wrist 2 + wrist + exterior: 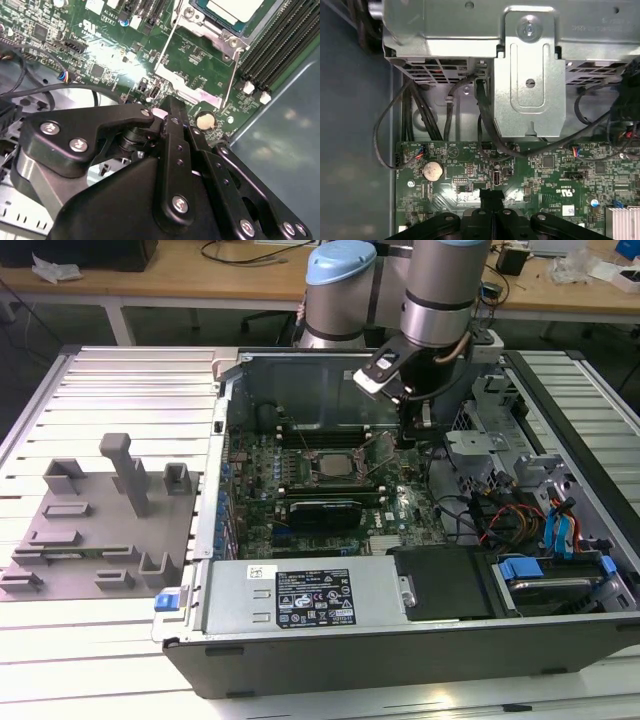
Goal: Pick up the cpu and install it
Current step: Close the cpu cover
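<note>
Gripper [170, 106] fingers are pressed together at the tip with nothing visible between them. In the exterior view the gripper is lowered into the open computer case [400, 660], just beside the socket [192, 15] on that view's right. In both wrist views its tip hangs close over the motherboard [545, 175], near the coin cell [432, 171].

Case contents: motherboard, cabling, a metal drive cage [530, 75].

Socket contents: the cpu [234, 9], lying flat, metal top facing up, edges parallel to the socket frame. The chip is square, so no long axis can be told. The hinged load plate [202, 96] stands open between socket and gripper tip. Cpu and gripper are apart.
</note>
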